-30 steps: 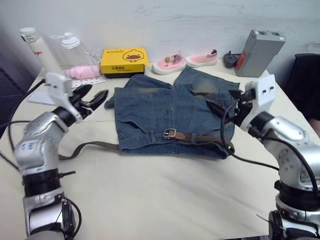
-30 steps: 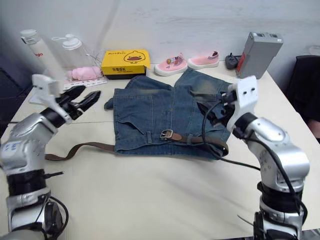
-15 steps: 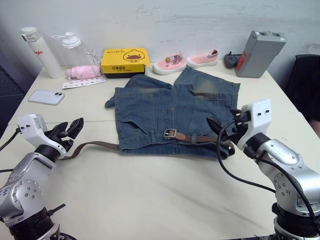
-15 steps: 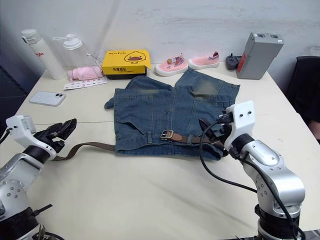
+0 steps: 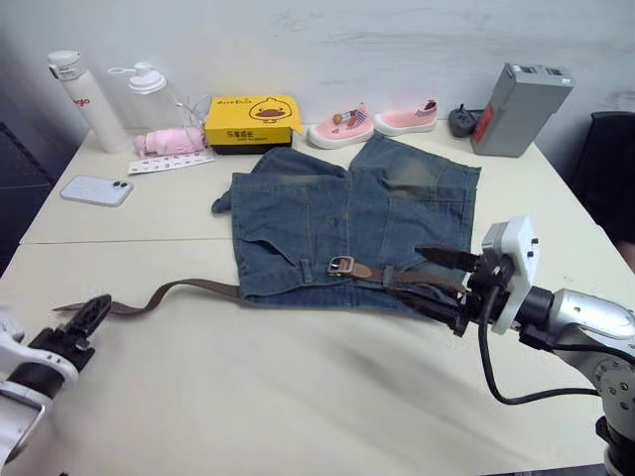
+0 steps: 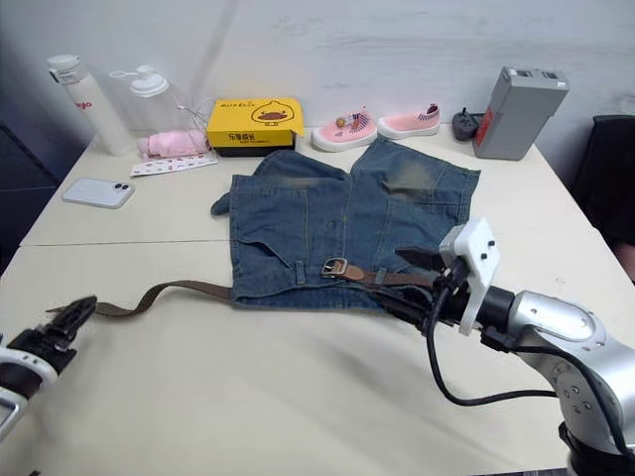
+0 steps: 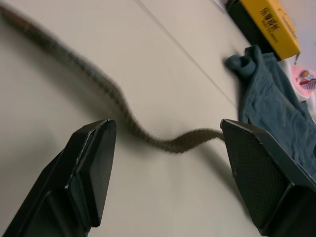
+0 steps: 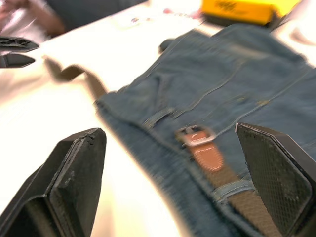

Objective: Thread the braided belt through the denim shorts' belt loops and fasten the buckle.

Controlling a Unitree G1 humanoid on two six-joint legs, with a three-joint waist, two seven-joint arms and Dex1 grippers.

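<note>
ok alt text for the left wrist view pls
A dark-brown braided belt snakes loose across a pale table, passing between the open left gripper without touching its fingers. Beyond lie the denim shorts and a yellow box.

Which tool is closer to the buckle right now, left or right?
Right. The right tool hovers open just beside the shorts' waistband, a short way from the buckle. The left tool is open far across the table, near the belt's loose tail.

Cream table — denim shorts, braided belt, phone, 2 pink shoes.
</note>
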